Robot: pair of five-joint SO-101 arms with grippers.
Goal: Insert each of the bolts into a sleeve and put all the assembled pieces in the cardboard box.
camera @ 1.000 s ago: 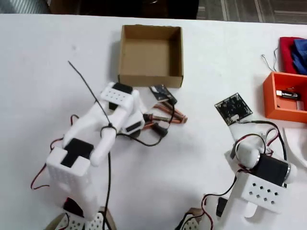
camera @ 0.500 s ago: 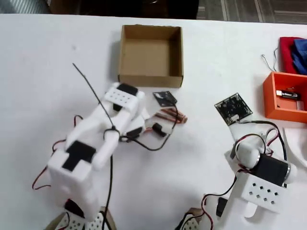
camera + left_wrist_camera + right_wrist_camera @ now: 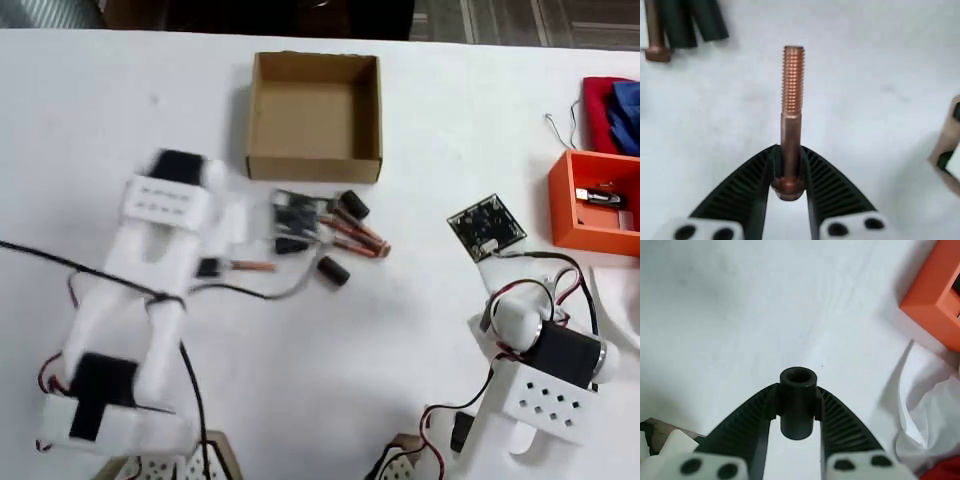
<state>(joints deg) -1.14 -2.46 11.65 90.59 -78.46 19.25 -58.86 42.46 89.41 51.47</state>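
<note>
In the left wrist view my left gripper (image 3: 790,151) is shut on the head end of a copper bolt (image 3: 791,100), whose threaded tip points away over the white table. The high view shows that bolt (image 3: 247,266) held left of a loose pile of bolts and black sleeves (image 3: 322,228). That pile lies just in front of the cardboard box (image 3: 315,160), which is open. My right gripper (image 3: 797,390) is shut on a black sleeve (image 3: 798,405), with the sleeve's open bore facing up. The right arm (image 3: 545,375) sits at the near right.
An orange box (image 3: 590,205) and red cloth (image 3: 605,110) stand at the right edge, with the orange box (image 3: 935,295) and white crumpled plastic (image 3: 927,415) near the right gripper. A small circuit board (image 3: 487,226) sits above the right arm. Cables trail from both arms.
The left arm has swung left and back from the pile with a copper bolt in its gripper, uncovering the bolts and sleeves. The right arm has not moved.
</note>
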